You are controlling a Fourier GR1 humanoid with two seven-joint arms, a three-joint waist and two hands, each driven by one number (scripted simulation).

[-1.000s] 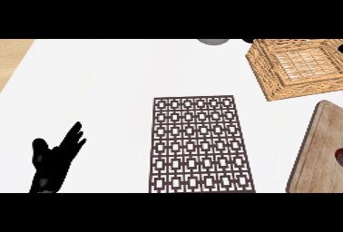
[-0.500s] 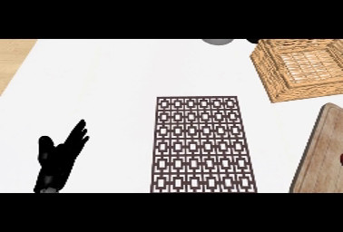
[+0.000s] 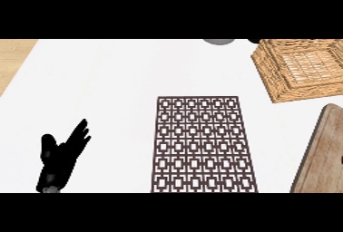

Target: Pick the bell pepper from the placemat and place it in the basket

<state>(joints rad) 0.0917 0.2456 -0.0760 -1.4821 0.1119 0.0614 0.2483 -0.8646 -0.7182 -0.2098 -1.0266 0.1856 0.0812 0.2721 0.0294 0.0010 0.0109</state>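
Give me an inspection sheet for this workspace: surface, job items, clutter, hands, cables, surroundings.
Surface: white counter top, with a light wooden strip at its left edge.
Job items: dark brown lattice-patterned rectangular placemat at centre, nothing on it; woven wicker basket at upper right, nothing seen inside; bell pepper not seen.
Clutter: brown wooden board at the right edge, partly cut off; grey round object at the top edge, too cut off to identify.
Hands: black left hand at lower left, fingers straight, holding nothing, resting; right hand not in view.
Cables: nothing seen.
Surroundings: nothing seen beyond the counter.
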